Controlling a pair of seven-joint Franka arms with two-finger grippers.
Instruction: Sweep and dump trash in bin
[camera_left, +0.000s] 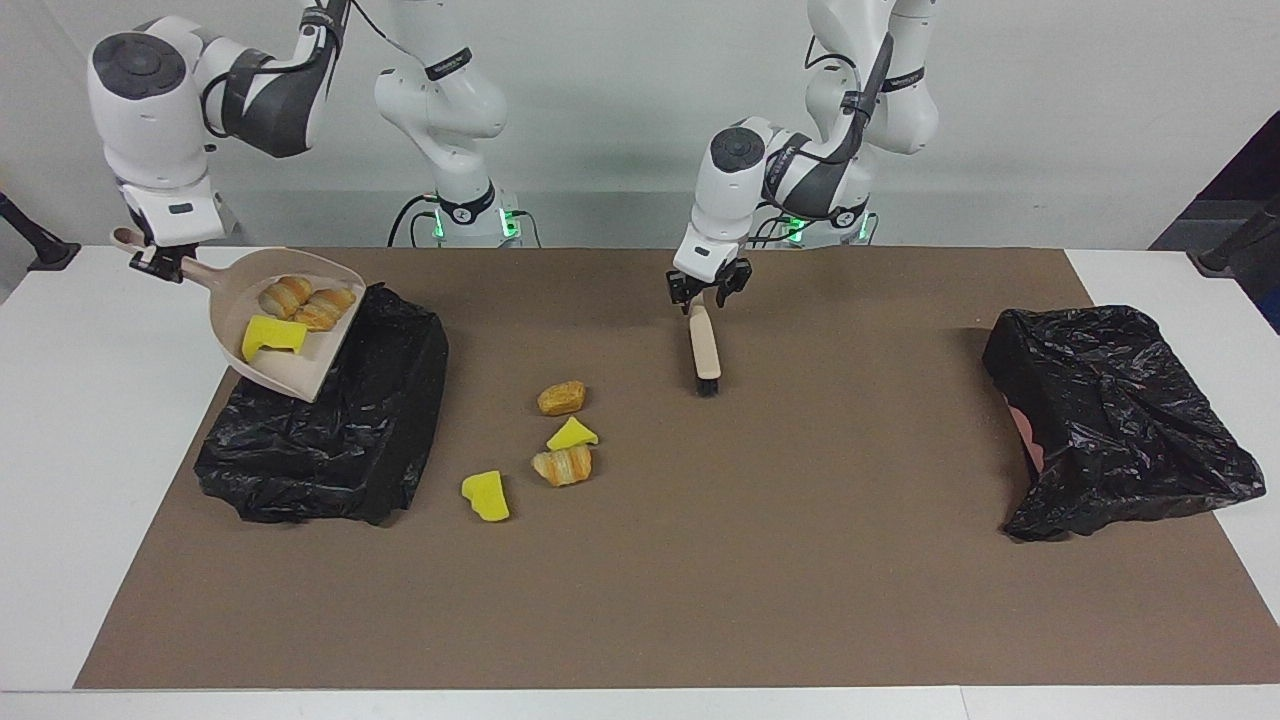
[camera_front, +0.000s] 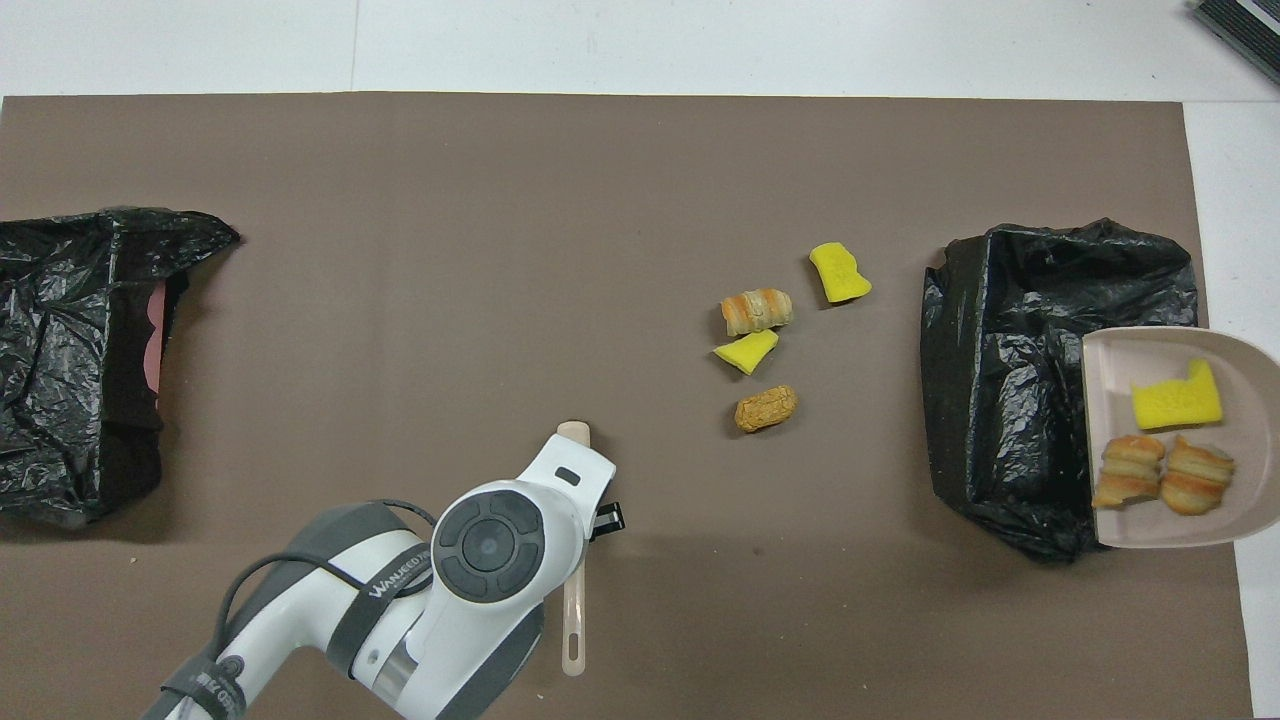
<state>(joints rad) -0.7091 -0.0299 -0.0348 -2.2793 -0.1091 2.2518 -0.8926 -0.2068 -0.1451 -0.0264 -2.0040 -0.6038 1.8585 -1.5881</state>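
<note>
Right gripper (camera_left: 160, 262) clamped on the handle of the beige dustpan (camera_left: 290, 345), raised over the black-bagged bin (camera_left: 330, 420) at the right arm's end of the table; pan tilts, open lip down toward the bin. In the pan, below the jaws: one yellow sponge chunk (camera_left: 272, 336) and two croissant pieces (camera_left: 303, 303), side by side, nearer the handle than the sponge.

Left gripper (camera_left: 708, 290) opening around the brush (camera_left: 704, 352) handle, mid-table; brush is below the jaws, bristle end touching or just above the brown mat (camera_left: 700, 560), cannot tell which.

Loose trash on the mat between the two grippers: brown bread roll (camera_left: 562, 397), yellow wedge (camera_left: 571, 434) just beside it, striped croissant (camera_left: 563, 465) touching or nearly touching the wedge, yellow sponge piece (camera_left: 486, 496) near the bin.

Second black bag (camera_left: 1110, 420) at the left arm's end, well apart from the left gripper.
</note>
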